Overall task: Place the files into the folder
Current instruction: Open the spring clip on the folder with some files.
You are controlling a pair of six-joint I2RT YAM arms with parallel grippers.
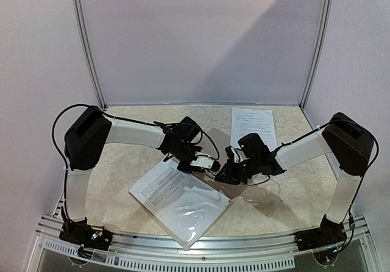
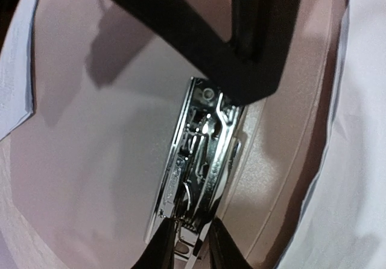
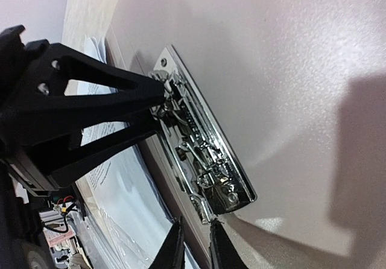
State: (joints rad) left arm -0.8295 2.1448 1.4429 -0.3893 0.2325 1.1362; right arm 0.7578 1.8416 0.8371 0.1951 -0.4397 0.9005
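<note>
While the left hand (image 2: 192, 228) grips one end of the clip (image 2: 196, 160), the right hand (image 3: 197, 224) sits at the other end, its fingers part open. The folder (image 2: 90, 160) lies open mid-surface, carrying files (image 1: 159, 189).

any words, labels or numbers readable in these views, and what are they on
Nothing can be quoted as it reads.
far sheet: lines of black print, too small to read.
near sheet: lines of black print, too small and blurred to read.
metal clip in the folder: no marking I can make out.
</note>
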